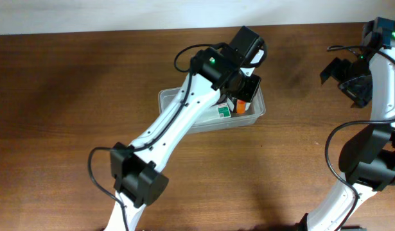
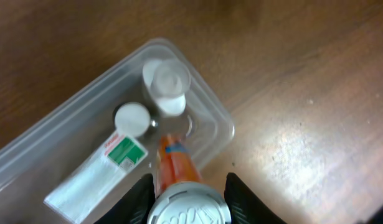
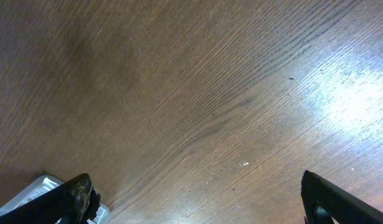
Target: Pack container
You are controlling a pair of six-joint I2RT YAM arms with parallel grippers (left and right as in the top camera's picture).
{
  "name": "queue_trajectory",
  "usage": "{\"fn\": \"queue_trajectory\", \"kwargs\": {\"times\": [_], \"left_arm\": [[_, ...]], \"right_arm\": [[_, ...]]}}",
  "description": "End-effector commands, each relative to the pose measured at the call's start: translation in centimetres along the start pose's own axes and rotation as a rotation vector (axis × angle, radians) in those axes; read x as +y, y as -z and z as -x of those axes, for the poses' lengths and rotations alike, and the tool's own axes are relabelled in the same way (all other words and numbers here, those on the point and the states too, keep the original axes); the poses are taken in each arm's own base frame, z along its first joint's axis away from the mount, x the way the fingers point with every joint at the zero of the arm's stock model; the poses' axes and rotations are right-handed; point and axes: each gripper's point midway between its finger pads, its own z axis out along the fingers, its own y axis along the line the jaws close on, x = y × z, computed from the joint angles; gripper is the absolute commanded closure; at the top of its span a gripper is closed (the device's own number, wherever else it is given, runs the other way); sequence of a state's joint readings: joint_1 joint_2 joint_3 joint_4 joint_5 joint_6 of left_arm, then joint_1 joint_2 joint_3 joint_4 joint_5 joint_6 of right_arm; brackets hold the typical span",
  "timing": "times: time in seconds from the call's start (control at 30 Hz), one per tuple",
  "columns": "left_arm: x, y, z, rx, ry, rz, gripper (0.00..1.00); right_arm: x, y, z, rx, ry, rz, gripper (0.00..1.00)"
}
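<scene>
The clear plastic container (image 1: 258, 115) sits mid-table; it also shows in the left wrist view (image 2: 219, 121). Inside lie a white box with a green label (image 2: 98, 174), a white-capped bottle (image 2: 131, 118) and a clear bottle (image 2: 166, 84). My left gripper (image 2: 186, 198) is shut on an orange bottle (image 2: 174, 163) with a white cap and holds it over the container's right end (image 1: 241, 104). My right gripper (image 3: 194, 205) is open and empty above bare table at the far right (image 1: 351, 77).
The brown wooden table (image 1: 69, 96) spreads round the container. A corner of the container (image 3: 35, 190) shows at the lower left of the right wrist view. The left arm (image 1: 178, 125) crosses over the container's left part.
</scene>
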State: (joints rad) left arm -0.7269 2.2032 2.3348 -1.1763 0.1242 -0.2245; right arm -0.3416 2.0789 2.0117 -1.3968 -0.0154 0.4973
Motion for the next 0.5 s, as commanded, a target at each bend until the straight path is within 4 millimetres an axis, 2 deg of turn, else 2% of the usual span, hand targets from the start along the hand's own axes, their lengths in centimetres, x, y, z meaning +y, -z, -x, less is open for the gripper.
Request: {"fn": "queue_trajectory", "kwargs": {"times": [0.0,0.23,0.47], "left_arm": [[-0.4,-0.1,0.9,-0.031,-0.014,-0.018,0.66],[-0.4,-0.3,1.4,-0.048,-0.016,-0.022,0.66],[-0.6,-2.9,0.3,0.009,-0.013,-0.042,0.66]], "right_arm": [[-0.1,0.5,0.2,-0.019,-0.009,-0.004,0.02],[-0.1,0.5,0.2,-0.019,-0.009,-0.004,0.02],[-0.1,0.5,0.2,-0.019,-0.009,-0.004,0.02]]}}
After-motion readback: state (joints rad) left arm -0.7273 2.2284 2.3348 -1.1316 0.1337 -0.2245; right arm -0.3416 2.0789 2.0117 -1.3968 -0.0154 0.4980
